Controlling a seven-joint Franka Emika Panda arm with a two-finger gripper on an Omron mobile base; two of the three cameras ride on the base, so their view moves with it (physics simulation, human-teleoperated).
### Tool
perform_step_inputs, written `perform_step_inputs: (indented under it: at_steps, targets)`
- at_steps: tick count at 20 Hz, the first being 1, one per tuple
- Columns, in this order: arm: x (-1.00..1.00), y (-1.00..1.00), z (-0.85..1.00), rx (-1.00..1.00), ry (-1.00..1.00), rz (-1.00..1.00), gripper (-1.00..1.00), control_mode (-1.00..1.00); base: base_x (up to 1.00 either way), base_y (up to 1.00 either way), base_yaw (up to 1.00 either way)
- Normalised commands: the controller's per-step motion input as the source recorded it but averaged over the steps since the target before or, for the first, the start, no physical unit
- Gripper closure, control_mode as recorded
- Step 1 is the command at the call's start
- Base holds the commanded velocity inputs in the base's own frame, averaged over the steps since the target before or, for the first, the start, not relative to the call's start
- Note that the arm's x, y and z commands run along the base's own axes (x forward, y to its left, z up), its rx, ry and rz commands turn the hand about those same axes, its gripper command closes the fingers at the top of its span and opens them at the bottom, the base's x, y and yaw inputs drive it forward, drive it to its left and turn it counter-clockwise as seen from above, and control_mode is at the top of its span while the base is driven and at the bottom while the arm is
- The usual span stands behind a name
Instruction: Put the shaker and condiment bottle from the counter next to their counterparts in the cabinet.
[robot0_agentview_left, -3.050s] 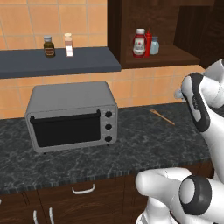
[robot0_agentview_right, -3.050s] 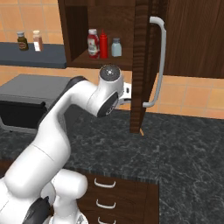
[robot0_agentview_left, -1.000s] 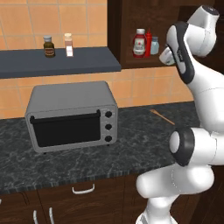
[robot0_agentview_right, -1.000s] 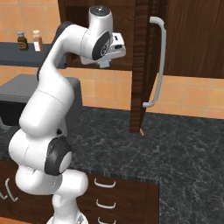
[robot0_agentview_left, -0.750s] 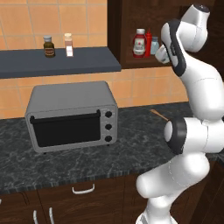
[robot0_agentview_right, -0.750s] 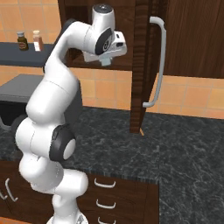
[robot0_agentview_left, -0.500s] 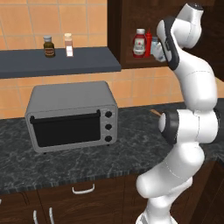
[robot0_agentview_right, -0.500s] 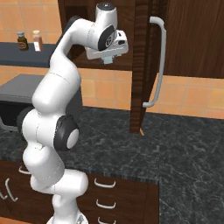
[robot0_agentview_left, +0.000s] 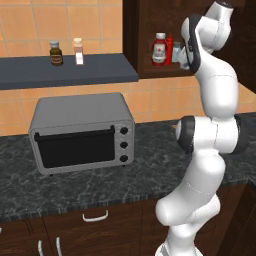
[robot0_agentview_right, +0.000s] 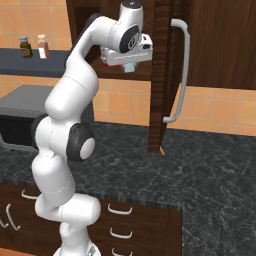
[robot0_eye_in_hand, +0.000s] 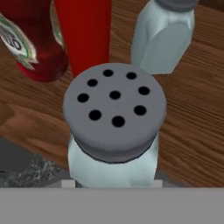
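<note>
The shaker, pale grey-blue with a perforated grey top, sits right in front of the hand camera at the cabinet shelf's front edge. My gripper is shut on it, its fingertips hidden behind the glass. On the wooden shelf behind stand the condiment bottle with its white label, the slim all-red squeeze bottle and a second grey-blue shaker. From the left base view the three show as bottle, squeeze bottle and shaker inside the cabinet, with my arm reaching up beside them. I cannot tell whether the held shaker touches the shelf.
The cabinet's open door with its long handle hangs just right of the hand. On the dark stone counter stands a grey toaster oven. The blue-grey wall shelf carries a brown jar and a tall pale shaker.
The arm has risen from counter height to the cabinet. Over the last second the hand has pushed in toward the shelf, grip unchanged.
</note>
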Motion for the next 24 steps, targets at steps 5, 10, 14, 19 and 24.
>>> perform_step_inputs:
  at_steps: [5, 10, 14, 19, 24]
  targets:
    - [0.28, 0.00, -0.21, -0.03, 0.00, 0.00, 1.00, -1.00, 0.00, 0.00, 0.00]
    - [0.40, 0.00, -0.54, -0.05, -0.01, 0.00, 1.00, -1.00, 0.00, 0.00, 0.00]
    - [0.42, 0.00, -0.53, -0.03, -0.05, 0.00, 1.00, -1.00, 0.00, 0.00, 0.00]
    - [0.66, 0.02, -0.45, -0.04, -0.02, 0.00, 1.00, -1.00, 0.00, 0.00, 0.00]
    - [0.43, 0.24, -0.40, -0.09, 0.00, 0.00, -1.00, -1.00, 0.00, 0.00, 0.00]
